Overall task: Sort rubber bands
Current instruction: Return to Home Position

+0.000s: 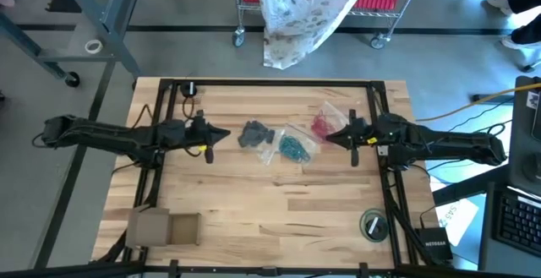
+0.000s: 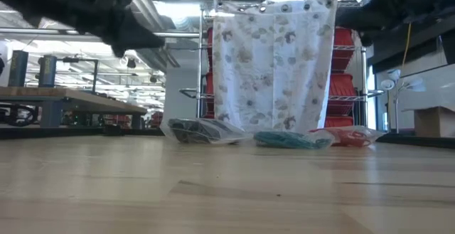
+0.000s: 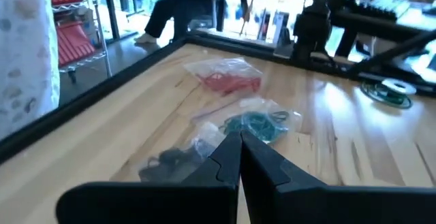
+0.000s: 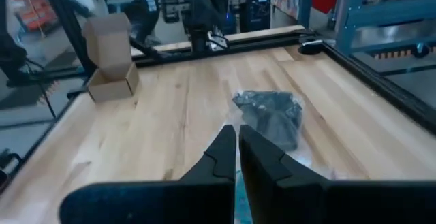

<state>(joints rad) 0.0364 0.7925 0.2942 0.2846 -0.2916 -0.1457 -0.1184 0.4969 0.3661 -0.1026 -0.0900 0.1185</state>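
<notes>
**High view: three bags in a row, one of my arms on either side**

The pale wooden table (image 1: pixel 254 202) carries the sorted work in a loose row at its middle. A clear plastic bag of dark grey rubber bands (image 1: pixel 254 134) lies nearest my left jaws. A clear plastic bag of teal rubber bands (image 1: pixel 294 148) lies just beside it, and a clear plastic bag of red rubber bands (image 1: pixel 324 125) lies nearest my right jaws. I judge that one colour per bag is the whole point of the job. The row sits between my arms, where either can reach it.

My left jaws hang above the table just short of the grey bag and my right jaws hang by the red one, tips facing each other. Each wrist view shows its pair pressed together with nothing between. The sorting looks finished, so I have no cause to hold anything. What remains, I judge, is to carry both arms to rest.

Several things escape me:
- I cannot tell whether the bags' zip seals are shut.
- I see no tan bands anywhere, and a stray loop on the wood would be too small to make out.
- In the right wrist view my own fingers hide most of the teal bag, and the red bag is out of frame.
- The low view blurs my right jaws, showing only my left jaws' dark closed tip clearly near its top.
- An open brown cardboard box (image 1: pixel 165 227) and a round dark roll (image 1: pixel 373 225) sit well apart from the bags. I cannot make out what the box holds.
</notes>
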